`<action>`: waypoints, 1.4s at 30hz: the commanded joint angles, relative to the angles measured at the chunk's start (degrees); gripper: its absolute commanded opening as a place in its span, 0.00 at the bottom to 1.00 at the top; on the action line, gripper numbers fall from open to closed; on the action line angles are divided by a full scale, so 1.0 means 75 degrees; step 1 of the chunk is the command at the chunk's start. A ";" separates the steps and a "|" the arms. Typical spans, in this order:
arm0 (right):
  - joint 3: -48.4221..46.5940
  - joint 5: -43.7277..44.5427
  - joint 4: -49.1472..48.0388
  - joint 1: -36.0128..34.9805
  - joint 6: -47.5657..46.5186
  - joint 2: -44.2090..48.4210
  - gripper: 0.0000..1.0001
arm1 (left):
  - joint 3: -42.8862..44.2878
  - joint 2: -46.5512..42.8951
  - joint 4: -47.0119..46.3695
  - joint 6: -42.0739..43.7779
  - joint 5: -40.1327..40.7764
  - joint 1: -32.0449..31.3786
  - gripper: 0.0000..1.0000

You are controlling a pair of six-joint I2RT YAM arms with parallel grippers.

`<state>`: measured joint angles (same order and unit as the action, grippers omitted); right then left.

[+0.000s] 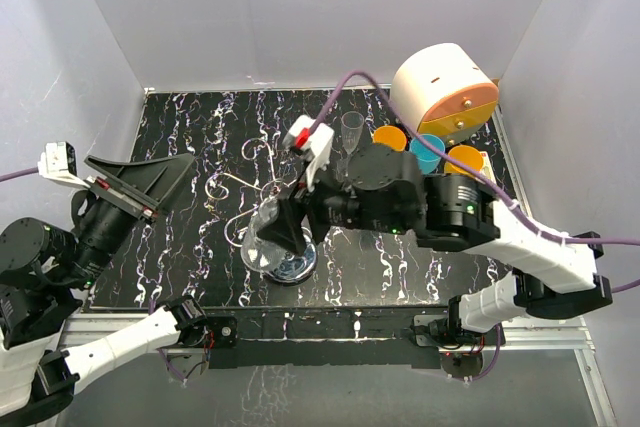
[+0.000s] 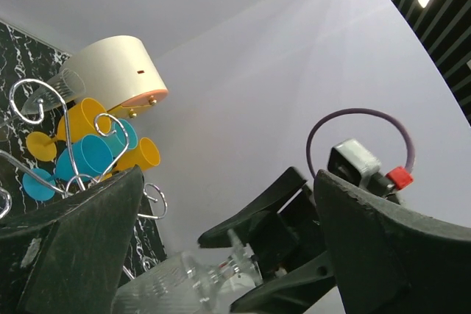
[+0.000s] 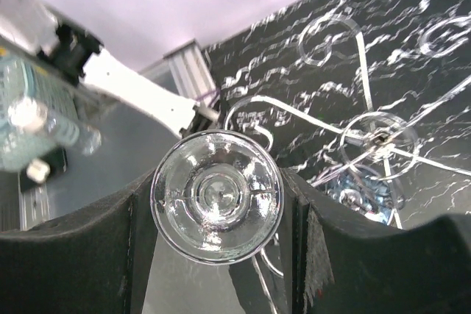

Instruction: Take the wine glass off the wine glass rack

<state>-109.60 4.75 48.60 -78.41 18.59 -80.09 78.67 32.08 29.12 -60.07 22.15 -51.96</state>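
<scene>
The wine glass rack (image 1: 292,267) stands mid-table, a silver wire stand on a round shiny base. Its hub and curled arms show in the right wrist view (image 3: 375,137), and its scrolls in the left wrist view (image 2: 29,99). My right gripper (image 1: 285,232) is shut on a clear wine glass (image 1: 262,239) beside the rack. In the right wrist view the fingers (image 3: 316,255) press both sides of the glass's round foot (image 3: 217,196), close to one curled arm. My left gripper (image 1: 160,182) is open and empty at the left, pointing at the rack, and its view shows the held glass (image 2: 184,284).
A second clear glass (image 1: 352,132) stands at the rack's far side. Orange and blue cups (image 1: 430,152) stand by a cream cylinder (image 1: 445,87) at the back right. White walls close in the black marbled table (image 1: 200,127) on three sides.
</scene>
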 commanded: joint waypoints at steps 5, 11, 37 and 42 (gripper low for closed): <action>-0.0999 0.1664 -0.1417 0.0014 0.0569 0.0658 0.00 | -0.0025 0.0423 -0.0894 0.0567 -0.0496 0.0003 0.99; -0.1091 0.2938 -0.1556 0.0014 0.0883 0.0789 0.00 | -0.0096 0.0579 -0.1250 0.0881 -0.0818 -0.0003 0.99; 0.0108 0.4153 -0.3838 0.0013 0.1327 0.1604 0.00 | -0.1499 0.1616 -0.5173 -0.0176 -0.4028 0.0002 0.76; 0.0502 0.4086 -0.4130 0.0014 0.1558 0.1852 0.00 | -0.1615 0.1659 -0.5715 -0.0344 -0.4341 0.0003 0.66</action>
<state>-106.67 36.40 26.26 -78.35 27.44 -68.73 66.67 44.64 -5.96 -61.25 -6.26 -51.96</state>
